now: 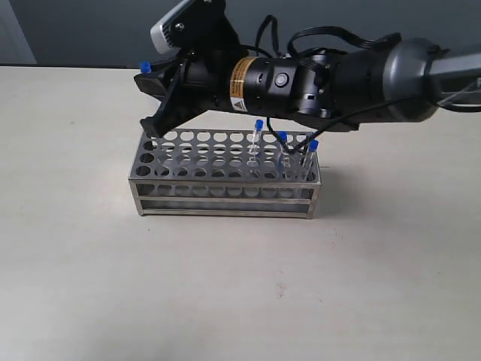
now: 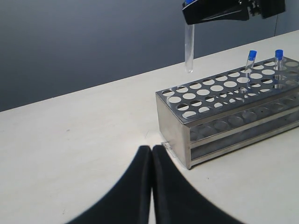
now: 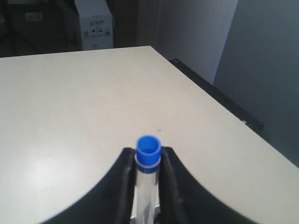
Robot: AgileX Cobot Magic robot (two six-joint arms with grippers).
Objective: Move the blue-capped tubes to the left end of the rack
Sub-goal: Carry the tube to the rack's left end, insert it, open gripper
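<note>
Item 1: held blue-capped tube [image 2: 188,49]. Long axis vertical, blue cap up, rounded end down. It hangs in the air by the far corner of the rack's left end, seated in no hole.

Item 2: right tool [image 3: 148,168]. Clenched on item 1 just under the cap, reaching across to the left end of the rack.

Item 3: rack [image 1: 225,173]. Silver metal with a perforated top plate; its long axis runs left to right in the exterior view.

Item 4: three blue-capped tubes [image 1: 282,147]. Seated in holes at the rack's right end, caps up, roughly upright, some leaning slightly.

Item 5: left tool [image 2: 152,156]. Fingers pressed together, holding nothing, raised over the surface well away from the rack.

Item 6: surface [image 1: 225,293]. Pale beige, matte.

Item 7: room. Grey-blue wall [image 2: 70,42] behind the surface; white box [image 3: 93,23] beyond its far edge.
</note>
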